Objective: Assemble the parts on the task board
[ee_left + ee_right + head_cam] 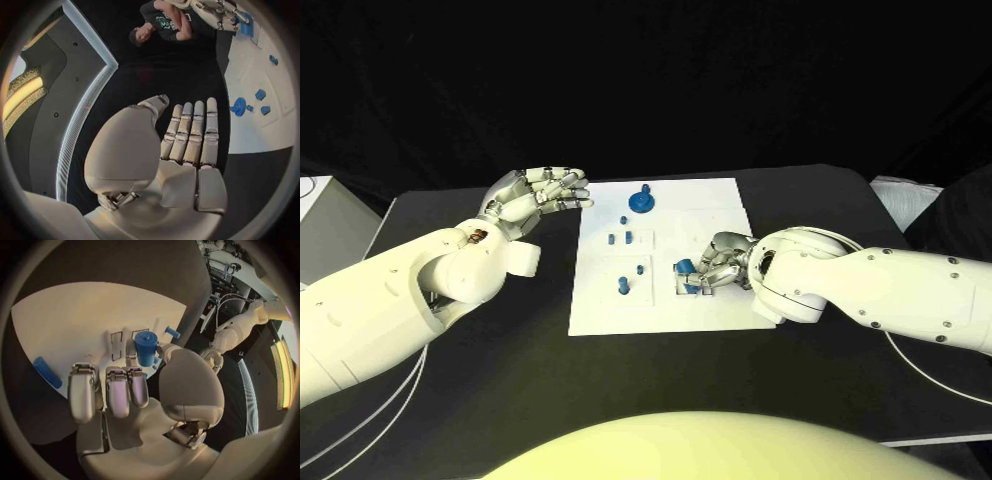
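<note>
The white task board (661, 310) lies in the middle of the table. On its right half my right hand (721, 265) reaches down and pinches a blue cylinder (687, 267) between thumb and fingers, by the slots there; the right wrist view shows this cylinder (145, 349) upright against the thumb. A round blue part (642, 201) stands at the board's far edge. Small blue parts (620, 238) and another blue part (625, 285) lie on the left half. My left hand (538, 195) hovers beside the board's far left corner, fingers apart, holding nothing (187, 135).
A white box (322, 215) stands at the table's left edge. In the right wrist view a loose blue rod (47, 372) lies on the board beside the fingers. Black tabletop surrounds the board on all sides.
</note>
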